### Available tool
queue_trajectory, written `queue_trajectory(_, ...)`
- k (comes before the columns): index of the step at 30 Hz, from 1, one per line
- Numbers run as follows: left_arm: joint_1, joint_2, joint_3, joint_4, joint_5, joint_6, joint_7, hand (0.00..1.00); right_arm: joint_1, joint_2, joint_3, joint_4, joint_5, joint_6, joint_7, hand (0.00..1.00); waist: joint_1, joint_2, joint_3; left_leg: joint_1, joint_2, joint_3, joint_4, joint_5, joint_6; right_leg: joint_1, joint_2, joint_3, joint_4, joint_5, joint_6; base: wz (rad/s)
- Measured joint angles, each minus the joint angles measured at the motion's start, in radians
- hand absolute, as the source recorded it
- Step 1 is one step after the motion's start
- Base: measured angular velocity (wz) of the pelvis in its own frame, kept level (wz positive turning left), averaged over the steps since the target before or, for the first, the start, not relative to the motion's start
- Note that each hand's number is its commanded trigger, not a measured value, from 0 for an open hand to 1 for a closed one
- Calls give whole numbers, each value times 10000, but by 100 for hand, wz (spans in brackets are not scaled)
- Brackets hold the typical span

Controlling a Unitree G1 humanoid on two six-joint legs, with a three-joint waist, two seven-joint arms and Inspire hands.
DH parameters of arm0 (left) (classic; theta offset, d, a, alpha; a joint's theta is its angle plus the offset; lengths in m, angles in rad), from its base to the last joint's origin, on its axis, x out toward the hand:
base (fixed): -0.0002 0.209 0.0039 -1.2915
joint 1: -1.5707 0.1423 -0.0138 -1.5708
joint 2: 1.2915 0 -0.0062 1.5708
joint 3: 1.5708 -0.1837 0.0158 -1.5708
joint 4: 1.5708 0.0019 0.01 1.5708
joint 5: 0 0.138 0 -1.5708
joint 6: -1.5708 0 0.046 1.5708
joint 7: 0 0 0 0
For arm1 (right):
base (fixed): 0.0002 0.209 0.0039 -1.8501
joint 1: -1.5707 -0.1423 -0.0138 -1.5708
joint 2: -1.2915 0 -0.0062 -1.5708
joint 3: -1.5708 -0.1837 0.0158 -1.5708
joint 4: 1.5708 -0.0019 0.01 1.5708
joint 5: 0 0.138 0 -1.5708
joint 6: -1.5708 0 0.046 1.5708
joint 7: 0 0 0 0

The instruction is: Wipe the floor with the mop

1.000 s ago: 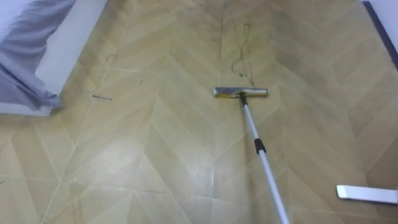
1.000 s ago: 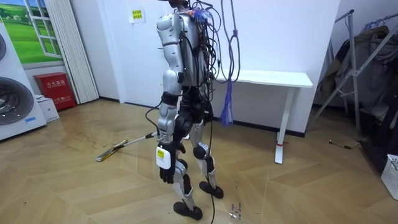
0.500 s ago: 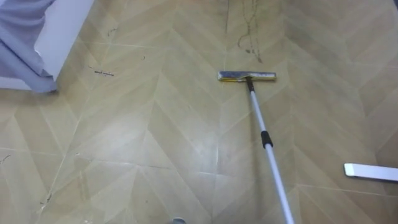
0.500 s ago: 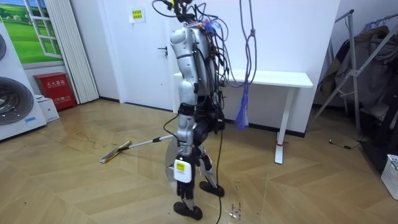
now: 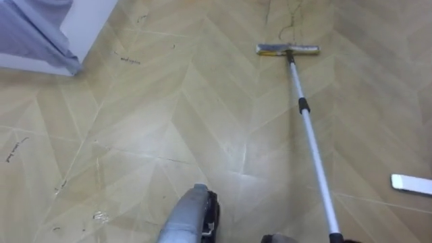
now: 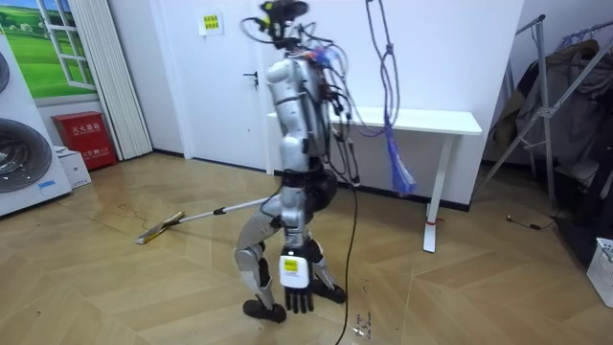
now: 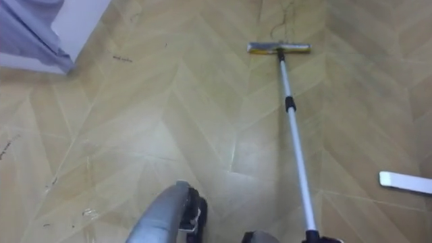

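Mop (image 5: 307, 128) slants to the floor (image 5: 169, 121), head (image 5: 287, 49) flat ahead of you. The pole looks light, stiff and probably slick, so grip high. Left hand (image 6: 299, 299) hangs spread; right hand (image 5: 336, 239) meets the pole's end, grasp impossible to tell.

Floor (image 6: 460, 287): pale wood chevron parquet, glossy, with soft patches of reflected light. White table (image 6: 421, 122) stands against a plain white wall (image 6: 460, 57).

To the room view's left of the table: white door (image 6: 230, 86) with a yellow notice (image 6: 210, 24) high up, then pale vertical blinds (image 6: 107, 77), a red box (image 6: 84, 137), and a washing machine (image 6: 21, 163) farthest off under a green landscape picture (image 6: 48, 43).

To the room view's right of the table: metal drying rack (image 6: 551, 105) hung with dark clothes, and a white basket (image 6: 603, 270) low beyond it.
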Motion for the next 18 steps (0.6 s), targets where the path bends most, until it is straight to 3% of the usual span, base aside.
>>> queue_trajectory(1, -70, -6, -64, -10, -93, -8, -17, 0, 322, -96, 12, 24, 122, -30, 93, 100, -121, -24, -45, 153, -253, 64, -71, -341, 212, 121, -150, 85, -38, 118, 206, 28)
queue_trajectory(2, -193, -21, -57, -48, -79, -10, -10, 0, 573, -271, 14, 142, 149, -64, 107, 100, -205, -13, -27, 248, -603, 68, 5, -616, 370, -286, -254, 416, 781, 726, 281, 33)
queue_trajectory(3, -241, -26, -43, -117, -61, -22, 11, 0, 749, -366, 25, 231, 145, -88, 90, 100, -251, 47, -41, 314, -714, 72, 77, -792, 462, -550, -247, 693, 1369, 1240, 350, 30)
queue_trajectory(4, -280, -17, -50, -328, -60, -95, 117, 0, 1199, -551, 139, 252, 157, -95, 23, 100, -273, 220, -118, 457, -867, 36, 159, -1125, 618, -1095, -151, 1147, 2414, 2345, 464, 13)
queue_trajectory(5, -266, 0, -28, -598, -49, -194, 306, 0, 1493, -592, 192, 252, 161, -92, -164, 100, -280, 386, -161, 630, -917, 13, 142, -1402, 693, -1739, -8, 1335, 2808, 2448, 487, 0)
queue_trajectory(6, -265, 4, -23, -721, -52, -213, 393, 0, 1602, -581, 209, 249, 187, -95, -264, 100, -322, 478, -169, 720, -918, 4, 122, -1459, 700, -2086, 43, 1323, 2791, 2431, 510, 0)
queue_trajectory(7, -318, 19, -21, -818, -51, -229, 523, 0, 1820, -473, 224, 249, 270, -95, -460, 100, -530, 595, -154, 983, -990, -5, 19, -1608, 765, -2689, 114, 1280, 2402, 2426, 517, 19)
queue_trajectory(8, -322, 15, -21, -835, -50, -229, 643, 0, 2042, -321, 202, 247, 276, -96, -569, 100, -665, 690, -218, 1238, -1035, -15, -72, -1834, 834, -3219, 211, 1268, 1530, 2438, 498, 17)
queue_trajectory(10, -238, 11, -34, -1018, -43, -166, 716, 0, 2176, -88, 202, 243, 198, -82, -668, 100, -775, 718, -212, 1697, -1033, -20, -192, -2184, 768, -3747, 381, 1229, -241, 2640, 370, -7)
queue_trajectory(11, -220, -8, -30, -1090, -25, -110, 734, 0, 2132, 39, 141, 247, 105, 13, -692, 100, -798, 675, -180, 2066, -1033, -41, -315, -2419, 700, -3847, 432, 1138, -1387, 3064, 274, -9)
queue_trajectory(13, -212, -90, -61, -1076, -81, -51, 870, 0, 2117, 59, 8, 238, -5, 218, -699, 100, -806, 657, -184, 2594, -997, -244, -344, -2830, 526, -3599, 460, 901, -1756, 3654, 30, 2)
queue_trajectory(14, -219, -84, -33, -1098, -77, -20, 926, 0, 1867, 28, -22, 205, -157, 336, -750, 100, -706, 607, -200, 2746, -927, -300, -153, -2964, 329, -3404, 474, 757, -1682, 3612, -47, 0)
queue_trajectory(15, -237, -70, -52, -1101, -111, 10, 1007, 0, 1641, -17, -10, 247, -177, 366, -794, 100, -654, 604, -202, 2667, -836, -202, 295, -2896, 194, -3327, 509, 725, -1610, 3587, -87, -18)
queue_trajectory(16, -247, -56, -100, -1102, -340, 90, 1185, 0, 1069, -126, -11, 376, -233, 505, -898, 100, -498, 528, -148, 2096, -506, -115, 1723, -2354, -418, -3197, 726, 734, -1329, 3441, -308, -35)
queue_trajectory(17, -212, -16, -187, -1090, -504, 169, 1296, 0, 452, -255, -9, 428, -314, 565, -996, 100, -271, 360, -89, 1599, -305, -99, 3145, -1447, -648, -3100, 793, 737, -886, 3051, -515, -41)
queue_trajectory(18, -212, -6, -211, -1128, -503, 206, 1304, 0, 160, -331, 0, 421, -314, 551, -1022, 100, -171, 274, -80, 1347, -281, -120, 3710, -908, -716, -3073, 825, 769, -682, 2869, -557, -27)
